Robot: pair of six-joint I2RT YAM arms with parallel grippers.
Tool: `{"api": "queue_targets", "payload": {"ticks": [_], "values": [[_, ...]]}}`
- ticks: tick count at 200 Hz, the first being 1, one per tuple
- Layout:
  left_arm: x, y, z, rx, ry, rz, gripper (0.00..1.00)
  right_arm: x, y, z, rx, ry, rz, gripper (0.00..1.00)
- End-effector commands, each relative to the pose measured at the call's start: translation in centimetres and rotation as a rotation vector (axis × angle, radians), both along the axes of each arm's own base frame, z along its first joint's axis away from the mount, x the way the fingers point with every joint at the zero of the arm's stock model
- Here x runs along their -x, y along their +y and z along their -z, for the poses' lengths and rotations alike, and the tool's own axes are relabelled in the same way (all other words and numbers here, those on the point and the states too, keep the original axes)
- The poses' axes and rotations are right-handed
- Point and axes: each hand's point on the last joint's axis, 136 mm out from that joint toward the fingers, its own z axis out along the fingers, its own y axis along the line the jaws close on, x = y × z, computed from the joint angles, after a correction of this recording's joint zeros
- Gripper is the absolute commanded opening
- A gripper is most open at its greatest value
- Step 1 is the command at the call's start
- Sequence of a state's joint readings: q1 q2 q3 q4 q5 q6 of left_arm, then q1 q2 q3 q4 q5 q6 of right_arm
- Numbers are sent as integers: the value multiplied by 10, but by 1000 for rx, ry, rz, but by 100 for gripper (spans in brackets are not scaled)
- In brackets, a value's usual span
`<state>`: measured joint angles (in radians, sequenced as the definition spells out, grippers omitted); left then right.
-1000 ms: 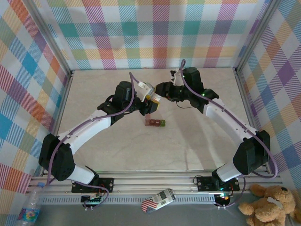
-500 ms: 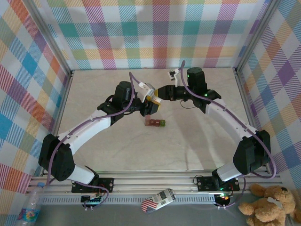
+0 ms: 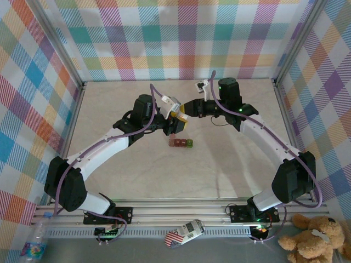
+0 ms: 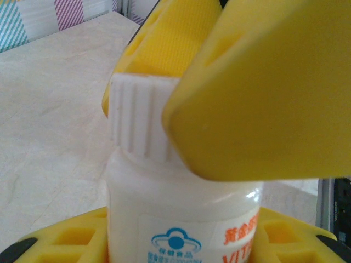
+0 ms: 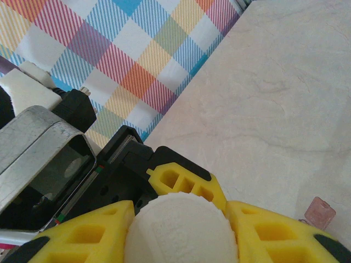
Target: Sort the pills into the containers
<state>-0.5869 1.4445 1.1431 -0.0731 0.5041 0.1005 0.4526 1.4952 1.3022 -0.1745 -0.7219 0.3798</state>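
I see left gripper (image 4: pixel 175 246) clamped round the white bottle (image 4: pixel 181 203), right gripper (image 5: pixel 184 233) pinched tight on its ribbed cap (image 4: pixel 137 123), mid-frame.

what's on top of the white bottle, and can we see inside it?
A ribbed white cap sits on the bottle, pinched by the right gripper. The left gripper holds the body. The contents can't be seen: the cap is on and the wall is opaque.

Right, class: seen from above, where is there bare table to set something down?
Free: the broad patch between the red-and-green row of joined containers and the near rail; also the strip along the plaid back wall. Crowded: the middle, where the left gripper and right gripper clamp the white plastic bottle.
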Motion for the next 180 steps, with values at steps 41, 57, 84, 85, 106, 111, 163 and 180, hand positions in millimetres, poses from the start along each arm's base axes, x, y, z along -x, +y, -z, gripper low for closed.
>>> {"api": "queue_targets", "payload": {"ticks": [41, 57, 84, 85, 106, 111, 163, 180], "values": [[-10, 3, -22, 48, -58, -47, 0, 8, 5, -3, -4, 14, 1, 37], [-10, 3, -22, 47, -60, -47, 0, 6, 5, -3, -10, 31, 18, 38], [-10, 3, -22, 45, -61, -48, 0, 5, 5, -5, -25, 40, 29, 39], [-10, 3, -22, 46, -60, -48, 0, 5, 5, -5, -26, 41, 30, 39], [-11, 2, -21, 45, -58, -48, 0, 5, 4, -6, -30, 42, 33, 39], [-11, 3, -21, 45, -58, -48, 0, 5, 4, -6, -30, 45, 35, 39], [-11, 2, -22, 47, -60, -47, 0, 5, 4, -5, -27, 50, 37, 38], [-11, 2, -24, 48, -62, -48, 0, 5, 4, -4, -24, 52, 38, 38]]}}
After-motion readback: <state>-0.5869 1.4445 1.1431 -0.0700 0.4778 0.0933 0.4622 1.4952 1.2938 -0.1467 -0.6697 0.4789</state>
